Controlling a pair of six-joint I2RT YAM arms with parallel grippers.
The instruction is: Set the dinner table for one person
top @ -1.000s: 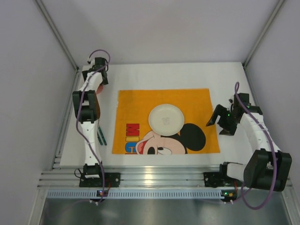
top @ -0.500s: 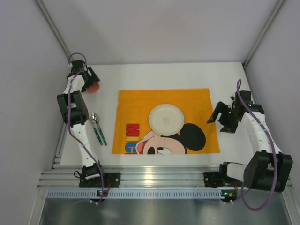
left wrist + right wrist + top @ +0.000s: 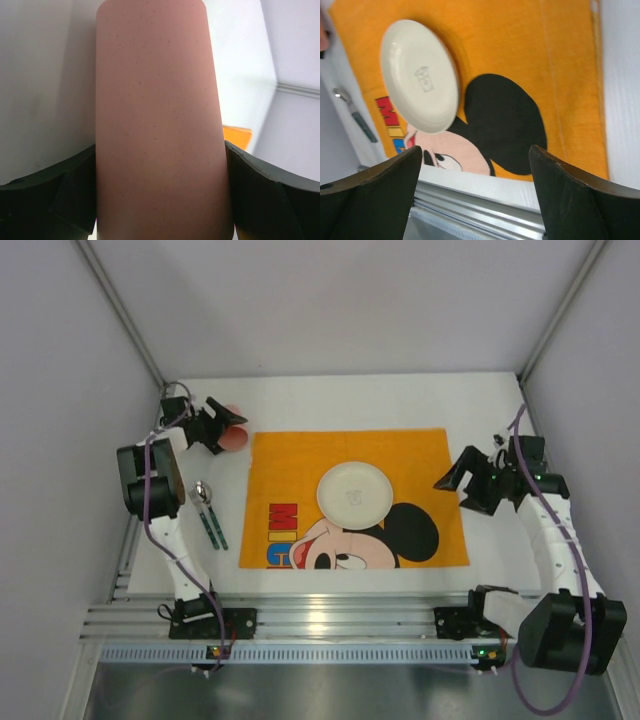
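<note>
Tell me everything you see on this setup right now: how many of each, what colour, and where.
dinner table: one, matte white, under everything
placemat: one, orange with a cartoon mouse, mid-table
plate: one, white, on the placemat
cup: one, pink, beyond the placemat's far-left corner
cutlery: apparently two pieces, green handles, one silver spoon bowl, left of the placemat
rail: one, silver, near edge
left end effector: black, clamped on the cup
right end effector: black, open, empty, by the placemat's right edge

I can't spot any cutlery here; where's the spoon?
In the top view, the spoon lies on the table's left side, just left of the orange placemat.
</note>
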